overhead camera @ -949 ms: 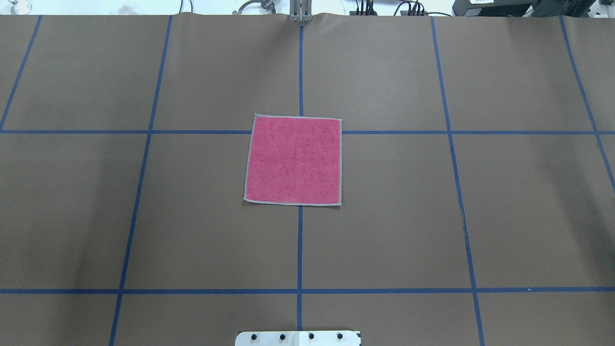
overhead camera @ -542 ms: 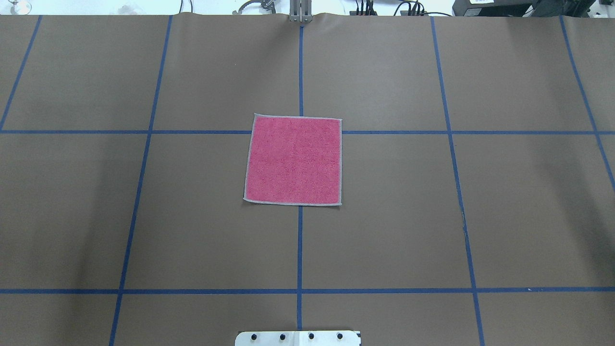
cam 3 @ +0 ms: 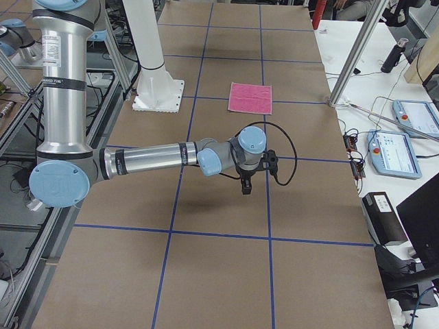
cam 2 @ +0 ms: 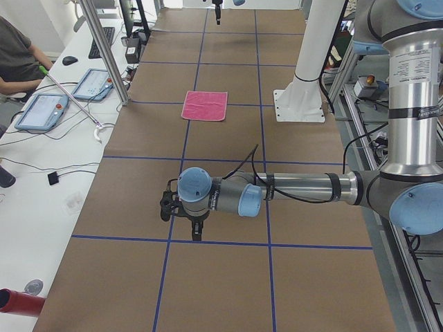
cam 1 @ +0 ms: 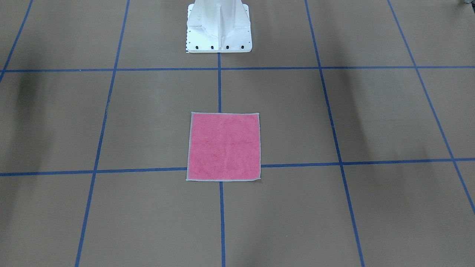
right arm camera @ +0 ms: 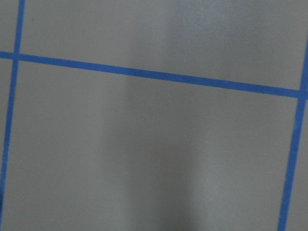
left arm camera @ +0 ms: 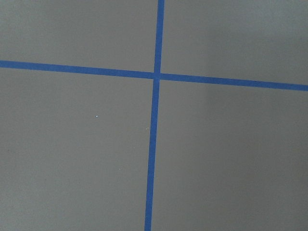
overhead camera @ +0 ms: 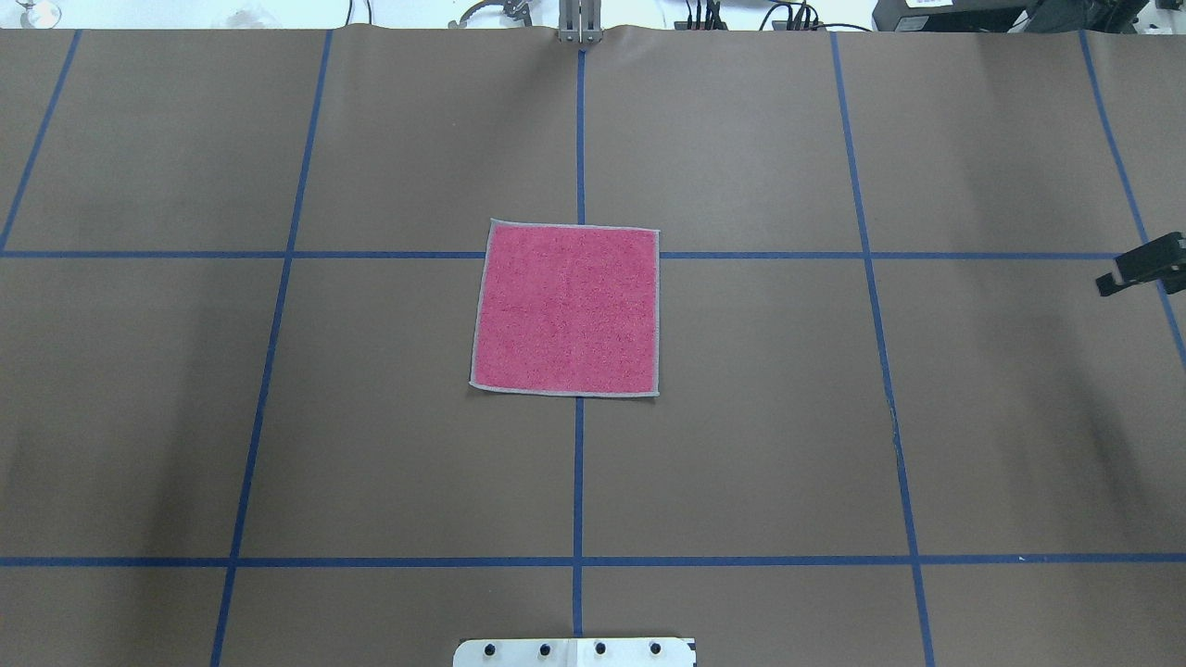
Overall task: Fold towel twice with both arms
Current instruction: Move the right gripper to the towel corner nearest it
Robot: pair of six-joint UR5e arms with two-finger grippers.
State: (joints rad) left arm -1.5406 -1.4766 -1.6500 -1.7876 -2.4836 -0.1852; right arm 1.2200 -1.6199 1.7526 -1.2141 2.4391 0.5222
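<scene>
The towel (overhead camera: 565, 308) lay flat in the middle of the bench (overhead camera: 741, 463), pink side up, with its grey edge showing all the way round. It sat right on the spot where two blue tape lines (overhead camera: 579, 482) cross. It had no fold in it yet, so I think the job was only at its very first step: getting both arms over to the towel.

The left arm (cam 2: 297, 190) reached out well above the bench, and the left claw (cam 2: 195, 232) pointed down at bare brown paper, well apart from the towel. The right arm (cam 3: 151, 159) did the same on the other side. The right claw (cam 3: 245, 186) also pointed down, and it was far from the towel too. Neither claw held anything. I could not tell if either claw was wide or narrow, because they looked too small and dark.

Next, I think each claw would need to go to a corner on the same side of the towel. Then both would pinch the thin edge and lift together, so the cloth folds over evenly.

No box, bowl or basket showed up. The towel just sat on the bench itself.
</scene>
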